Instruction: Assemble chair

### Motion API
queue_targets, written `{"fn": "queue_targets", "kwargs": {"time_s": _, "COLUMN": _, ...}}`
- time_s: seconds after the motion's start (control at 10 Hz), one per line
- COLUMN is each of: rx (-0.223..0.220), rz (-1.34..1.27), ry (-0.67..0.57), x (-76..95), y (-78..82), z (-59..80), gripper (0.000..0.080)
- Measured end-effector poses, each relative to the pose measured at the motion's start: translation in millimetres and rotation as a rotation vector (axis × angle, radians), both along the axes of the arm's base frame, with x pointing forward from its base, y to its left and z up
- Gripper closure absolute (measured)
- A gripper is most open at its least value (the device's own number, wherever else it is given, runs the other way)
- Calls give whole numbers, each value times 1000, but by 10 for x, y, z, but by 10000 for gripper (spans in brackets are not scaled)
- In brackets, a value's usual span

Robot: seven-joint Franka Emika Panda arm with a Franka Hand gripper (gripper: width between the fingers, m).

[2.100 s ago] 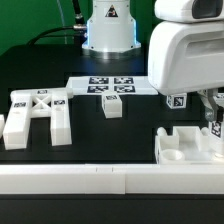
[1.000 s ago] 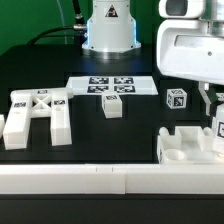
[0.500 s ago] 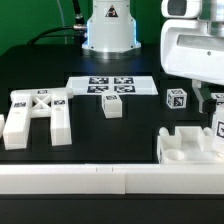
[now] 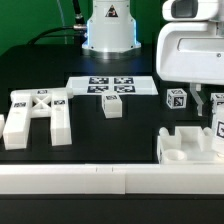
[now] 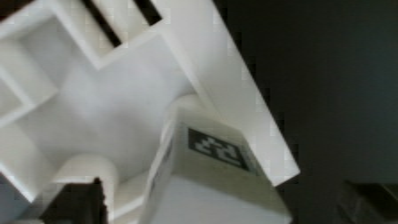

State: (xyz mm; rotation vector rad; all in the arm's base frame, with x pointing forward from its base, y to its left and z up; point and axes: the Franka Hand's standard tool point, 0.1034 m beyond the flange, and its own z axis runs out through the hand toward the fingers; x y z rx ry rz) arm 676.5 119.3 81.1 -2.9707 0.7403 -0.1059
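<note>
We see our gripper point(image 4: 211, 106) with its fingers spread on either side of a tagged white post point(image 4: 219, 129), which stands upright on the seat block point(image 4: 180, 150).

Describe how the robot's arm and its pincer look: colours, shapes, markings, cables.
The arm is glossy white, with rounded, boxy housings and a dark grey cap on top. Its base is white, with a small triangular label and a blue glowing ring below. A black cable runs behind it. The pincer has dark fingers.
</note>
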Motion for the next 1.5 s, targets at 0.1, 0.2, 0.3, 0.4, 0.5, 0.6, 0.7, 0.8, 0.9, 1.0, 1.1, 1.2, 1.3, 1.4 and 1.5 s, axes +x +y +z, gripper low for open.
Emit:
{"fn": "queue_targets", "kwargs": {"time_s": 0.1, "rx": -9, "rz": 106, "ry": -6, "x": 0, "y": 1, "z": 0, "gripper": 151}}
{"fn": "queue_targets", "kwargs": {"time_s": 0.2, "rx": -19, "rz": 205, "ry": -12, "x": 0, "y": -1, "z": 0, "gripper": 151}}
{"fn": "queue_targets", "kwargs": {"time_s": 0.3, "rx": -27, "rz": 295, "ry": -17, "x": 1, "y": -4, "z": 0, "gripper": 151}}
{"fn": "queue_targets", "kwargs": {"time_s": 0.4, "rx": -30, "rz": 327, "ry": -19, "x": 1, "y": -3, "z": 0, "gripper": 151}}
{"fn": "queue_targets", "kwargs": {"time_s": 0.5, "rx": -44, "rz": 422, "ry": -24, "x": 2, "y": -11, "z": 0, "gripper": 151}}
{"fn": "queue_targets", "kwargs": {"time_s": 0.6, "rx": -56, "rz": 490, "ry": -27, "x": 5, "y": -17, "z": 2, "gripper": 151}}
{"fn": "queue_targets", "kwargs": {"time_s": 0.7, "rx": -72, "rz": 582, "ry": -30, "x": 5, "y": -24, "z": 1, "gripper": 151}}
{"fn": "queue_targets", "kwargs": {"time_s": 0.8, "rx": -82, "rz": 663, "ry": -33, "x": 6, "y": -28, "z": -1, "gripper": 151}}
{"fn": "queue_targets", "kwargs": {"time_s": 0.9, "rx": -88, "rz": 730, "ry": -36, "x": 8, "y": -45, "z": -1, "gripper": 151}}
{"fn": "queue_targets", "kwargs": {"time_s": 1.0, "rx": -95, "rz": 808, "ry": -39, "x": 13, "y": -77, "z": -2, "gripper": 151}}
{"fn": "queue_targets", "kwargs": {"time_s": 1.1, "rx": -98, "rz": 849, "ry": -41, "x": 16, "y": -93, "z": -2, "gripper": 151}}
{"fn": "queue_targets", "kwargs": {"time_s": 1.2, "rx": -99, "rz": 848, "ry": -41, "x": 16, "y": -95, "z": -1, "gripper": 236}}
{"fn": "queue_targets", "kwargs": {"time_s": 1.3, "rx": -98, "rz": 845, "ry": -41, "x": 16, "y": -95, "z": -2, "gripper": 373}}
{"fn": "queue_targets", "kwargs": {"time_s": 1.4, "rx": -97, "rz": 838, "ry": -41, "x": 16, "y": -95, "z": -2, "gripper": 373}}
{"fn": "queue_targets", "kwargs": {"time_s": 1.5, "rx": -96, "rz": 818, "ry": -40, "x": 15, "y": -95, "z": -3, "gripper": 512}}
